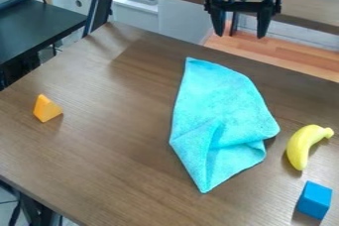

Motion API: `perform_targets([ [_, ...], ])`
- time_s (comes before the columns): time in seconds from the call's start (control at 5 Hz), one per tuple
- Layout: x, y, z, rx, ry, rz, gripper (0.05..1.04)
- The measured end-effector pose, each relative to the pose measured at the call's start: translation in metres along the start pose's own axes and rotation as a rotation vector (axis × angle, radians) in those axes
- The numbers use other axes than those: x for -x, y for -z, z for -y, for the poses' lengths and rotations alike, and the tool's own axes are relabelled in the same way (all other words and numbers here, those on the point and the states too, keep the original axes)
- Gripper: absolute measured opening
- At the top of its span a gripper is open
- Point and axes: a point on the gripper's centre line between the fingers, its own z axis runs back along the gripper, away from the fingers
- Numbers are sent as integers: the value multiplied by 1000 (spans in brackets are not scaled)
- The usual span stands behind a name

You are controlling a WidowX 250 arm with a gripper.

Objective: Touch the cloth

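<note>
The black gripper (240,29) hangs at the top right of the camera view, fingers pointing down and spread apart with nothing between them. It is above and beyond the cloth, not touching it. The turquoise cloth (222,108) lies on the wooden table right of the middle, its lower part folded over on itself and narrowing to a corner toward the front.
An orange wedge-shaped block (46,108) sits on the table (112,155) at the left. Right of the cloth lies a yellow banana (303,144), with a blue block (313,200) in front of it. A dark desk (39,27) stands at the upper left.
</note>
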Motion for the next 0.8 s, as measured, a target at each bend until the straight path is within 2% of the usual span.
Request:
perform_targets([
  [0.2, 7, 20, -3, -17, -3, -44, 1001],
  [0.8, 35, 75, -33, -124, 15, -45, 1001],
])
